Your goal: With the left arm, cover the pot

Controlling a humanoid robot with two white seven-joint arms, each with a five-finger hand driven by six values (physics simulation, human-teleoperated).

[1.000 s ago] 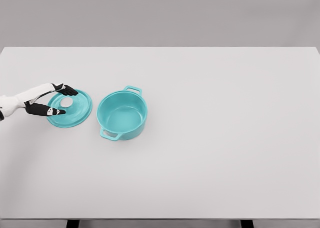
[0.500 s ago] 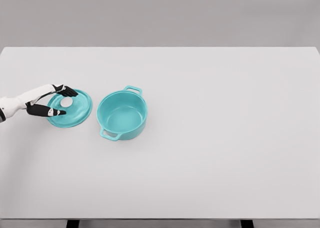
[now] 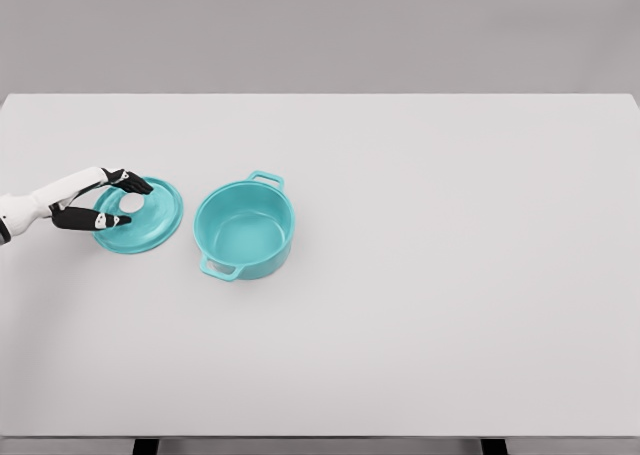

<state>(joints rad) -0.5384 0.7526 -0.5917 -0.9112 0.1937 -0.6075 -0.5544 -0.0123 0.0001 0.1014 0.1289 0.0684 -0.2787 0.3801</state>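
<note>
Smooth white table (image 3: 420,275); round teal lid (image 3: 150,220) beside uncovered two-handled pot (image 3: 244,227); left hand (image 3: 100,202) spread around lid knob.

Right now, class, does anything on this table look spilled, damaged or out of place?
Nothing stands out. The teal pot stands upright, open and empty; its lid lies flat beside it, apart from it, with the left hand at the white knob.

left robot hand (image 3: 100,200) at lid (image 3: 150,215), grip unclear | pot (image 3: 244,226) uncovered beside it
</note>
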